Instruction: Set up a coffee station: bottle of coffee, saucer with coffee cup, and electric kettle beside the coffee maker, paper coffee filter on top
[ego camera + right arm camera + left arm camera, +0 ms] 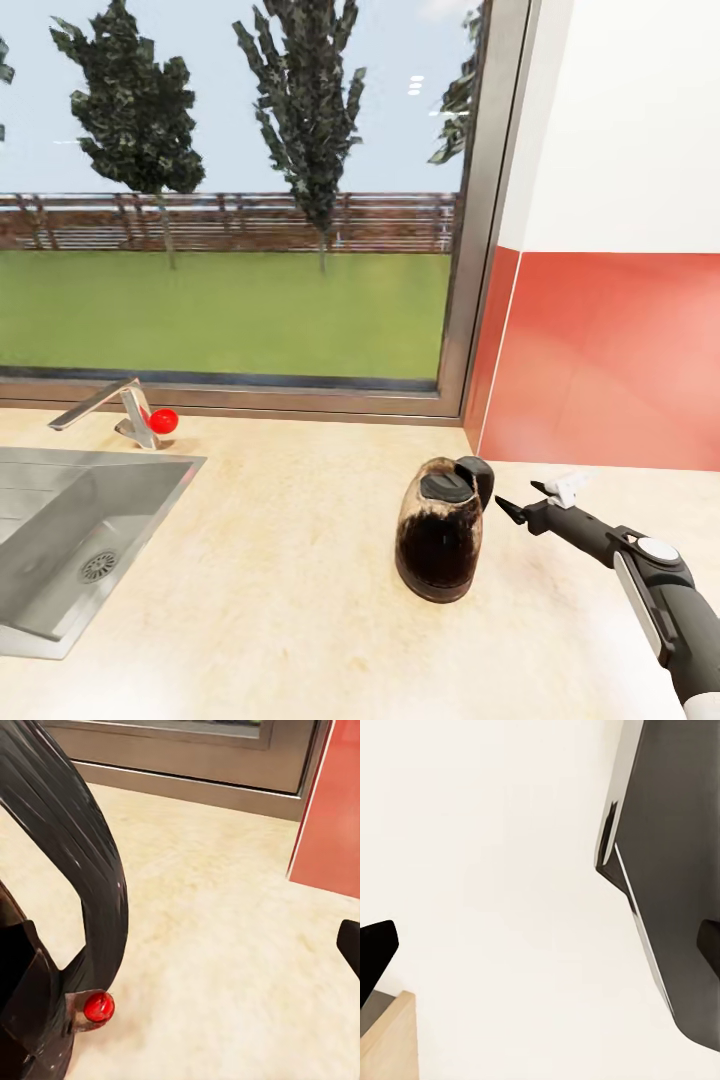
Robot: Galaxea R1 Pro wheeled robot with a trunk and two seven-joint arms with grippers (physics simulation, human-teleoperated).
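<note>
Glass electric kettle (440, 530), black-lidded, standing on the beige countertop (280, 560) near the red wall panel (600, 360). Right gripper (535, 497) released, fingers spread just beside the kettle's loop handle (82, 862), apparently the kettle-placing step. Next: carry or release beside the coffee maker. Sink (60, 540) and faucet (110, 410) well apart; nothing obstructing.

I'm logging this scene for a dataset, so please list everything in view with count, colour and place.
kettle: one, clear glass with black lid and handle, dark liquid inside, on the countertop right of the sink.
countertop: one, pale beige, across the foreground.
sink: one, grey metal, set in the countertop at left.
tap: one, silver with a red knob, behind the sink.
window: one, grey frame, showing lawn, trees and fence.
wall panel: one, red, at right below white wall.
right end effector: one, black and white, open, beside the kettle's handle.
</note>
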